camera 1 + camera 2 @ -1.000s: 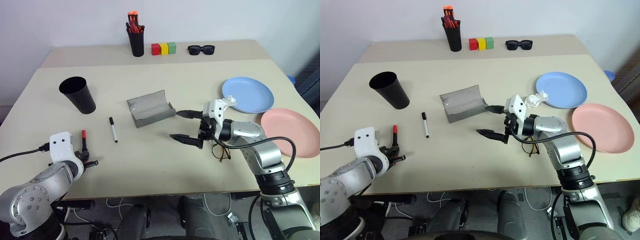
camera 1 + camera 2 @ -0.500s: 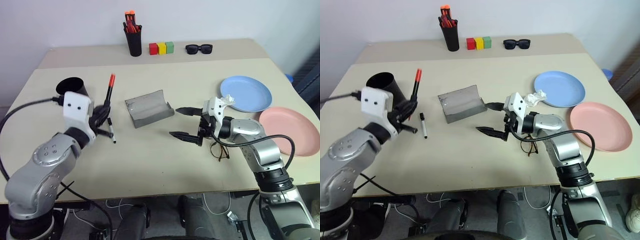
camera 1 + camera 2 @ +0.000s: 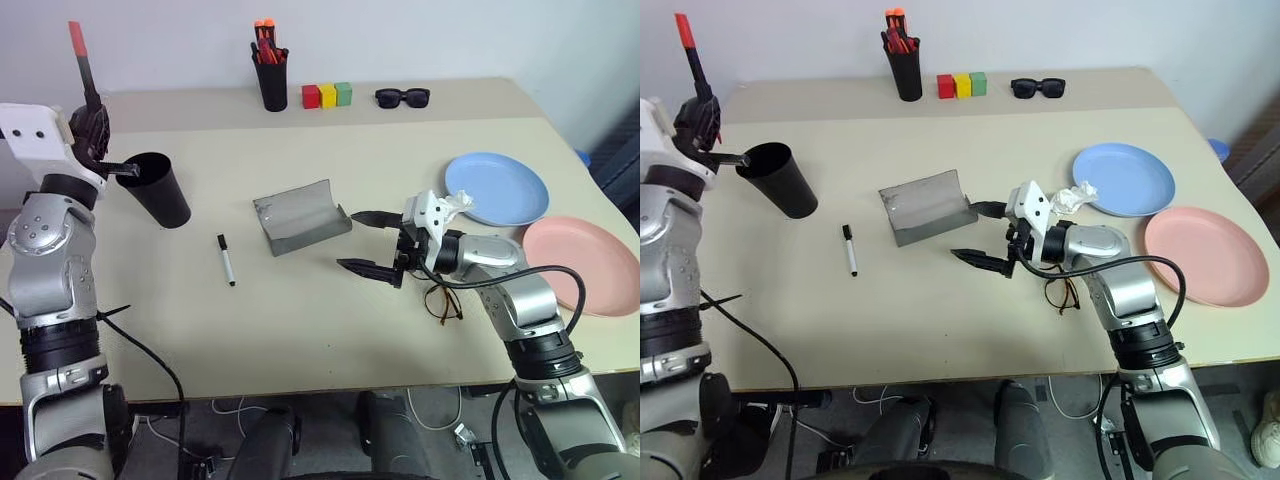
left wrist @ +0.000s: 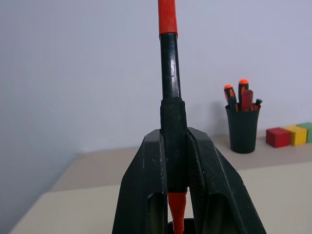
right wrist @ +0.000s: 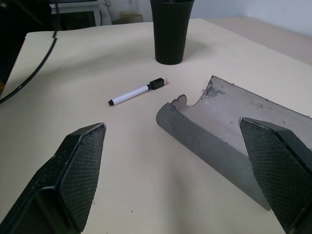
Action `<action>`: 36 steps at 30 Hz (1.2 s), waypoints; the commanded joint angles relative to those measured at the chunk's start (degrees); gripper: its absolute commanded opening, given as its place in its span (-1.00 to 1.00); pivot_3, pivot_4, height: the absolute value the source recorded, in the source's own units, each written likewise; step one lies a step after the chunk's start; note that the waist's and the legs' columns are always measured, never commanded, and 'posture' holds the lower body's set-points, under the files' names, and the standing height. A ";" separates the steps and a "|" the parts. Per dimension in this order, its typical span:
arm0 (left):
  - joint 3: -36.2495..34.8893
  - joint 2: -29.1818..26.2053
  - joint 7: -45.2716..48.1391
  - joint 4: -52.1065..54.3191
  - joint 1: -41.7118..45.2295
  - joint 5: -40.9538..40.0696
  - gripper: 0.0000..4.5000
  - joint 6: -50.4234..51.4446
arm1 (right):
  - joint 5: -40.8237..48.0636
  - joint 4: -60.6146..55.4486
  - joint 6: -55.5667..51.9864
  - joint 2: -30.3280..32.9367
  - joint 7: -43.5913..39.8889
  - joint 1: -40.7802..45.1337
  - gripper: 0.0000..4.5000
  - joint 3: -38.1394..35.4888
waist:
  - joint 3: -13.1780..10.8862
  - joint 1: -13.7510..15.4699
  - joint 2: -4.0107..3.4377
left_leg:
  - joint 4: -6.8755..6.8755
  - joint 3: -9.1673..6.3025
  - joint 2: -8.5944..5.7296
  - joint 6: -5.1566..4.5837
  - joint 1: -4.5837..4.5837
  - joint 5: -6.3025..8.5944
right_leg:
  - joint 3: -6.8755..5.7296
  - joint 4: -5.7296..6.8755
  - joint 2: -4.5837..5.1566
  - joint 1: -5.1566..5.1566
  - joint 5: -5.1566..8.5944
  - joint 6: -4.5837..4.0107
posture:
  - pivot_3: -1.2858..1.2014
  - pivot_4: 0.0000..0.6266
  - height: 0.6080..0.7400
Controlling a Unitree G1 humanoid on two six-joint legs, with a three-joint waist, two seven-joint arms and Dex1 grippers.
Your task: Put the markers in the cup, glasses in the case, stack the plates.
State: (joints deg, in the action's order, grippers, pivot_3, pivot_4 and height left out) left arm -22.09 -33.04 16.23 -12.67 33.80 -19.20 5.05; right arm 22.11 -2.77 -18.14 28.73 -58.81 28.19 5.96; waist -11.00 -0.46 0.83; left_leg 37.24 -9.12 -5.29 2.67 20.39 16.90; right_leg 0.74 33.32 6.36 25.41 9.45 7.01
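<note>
My left gripper is raised at the far left, shut on the dark marker with the red cap, which it holds upright. It hangs just left of and above the rim of the black cup. In the left wrist view the fingers clamp the marker's body. The white marker lies on the table between the cup and the open grey case. My right gripper stands open beside the case, pointing left. The wire-frame glasses lie under that forearm. The blue plate and pink plate sit side by side.
At the back stand a black pen holder with orange-tipped pens, three coloured blocks and black sunglasses. A crumpled white cloth rests at the blue plate's near rim. A black cable trails from the left arm.
My left arm has lifted the red-capped marker from the table's front left up and forward to beside the cup's rim, turning it upright. The right arm has not moved.
</note>
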 commanded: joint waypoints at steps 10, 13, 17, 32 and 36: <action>0.80 1.58 3.46 -20.67 6.94 3.21 -1.00 -16.81 | 0.44 -3.46 0.04 0.39 0.57 0.35 1.00 -0.84 | 0.00 -0.24 0.00 | -0.01 0.02 0.01 0.06 0.00 -0.03 | 0.00 0.00 -0.01 0.02 -0.03 0.01 | 0.03 -0.52 1.00; 1.01 2.39 3.58 -23.30 6.82 3.48 -1.00 -18.02 | 0.40 -3.48 -0.03 0.64 0.67 0.44 1.00 -0.93 | 0.00 -0.24 0.00 | -0.01 0.02 0.01 0.03 -0.01 -0.02 | 0.00 0.01 -0.01 0.02 -0.04 0.01 | 0.03 -0.52 1.00; 1.06 3.02 4.81 -23.03 6.85 3.16 -0.24 -19.00 | 0.41 -3.55 -0.13 0.81 0.94 0.48 1.00 -0.96 | 0.00 -0.24 0.00 | 0.01 0.01 0.01 0.00 0.00 0.00 | 0.00 0.01 -0.02 0.01 -0.05 0.01 | 0.03 -0.52 1.00; 3.68 3.54 0.80 16.00 -3.24 -4.92 0.99 10.40 | 0.30 -3.06 0.31 0.58 1.30 0.37 1.00 -0.86 | 0.00 -0.45 0.00 | -0.01 0.02 0.05 -0.07 -0.01 0.04 | 0.05 0.03 -0.01 0.03 -0.07 0.01 | 0.03 -0.52 1.00; 5.57 2.57 -8.83 34.13 -8.72 -8.47 0.99 37.11 | 0.27 -2.58 0.52 0.46 1.10 0.56 1.00 -0.80 | 0.00 -0.36 0.00 | 0.01 0.03 0.04 -0.11 -0.03 0.06 | 0.09 0.09 -0.02 0.02 -0.08 0.02 | 0.03 -0.52 1.00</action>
State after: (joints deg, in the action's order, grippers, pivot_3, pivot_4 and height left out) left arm -16.30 -29.38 11.21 15.06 25.92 -25.69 32.35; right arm 21.99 -3.83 -18.37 29.18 -57.67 28.17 5.94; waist -11.00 -0.82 0.83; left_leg 37.25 -9.08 -5.26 2.56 20.34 16.96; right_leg 0.84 33.43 6.34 25.43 9.37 7.03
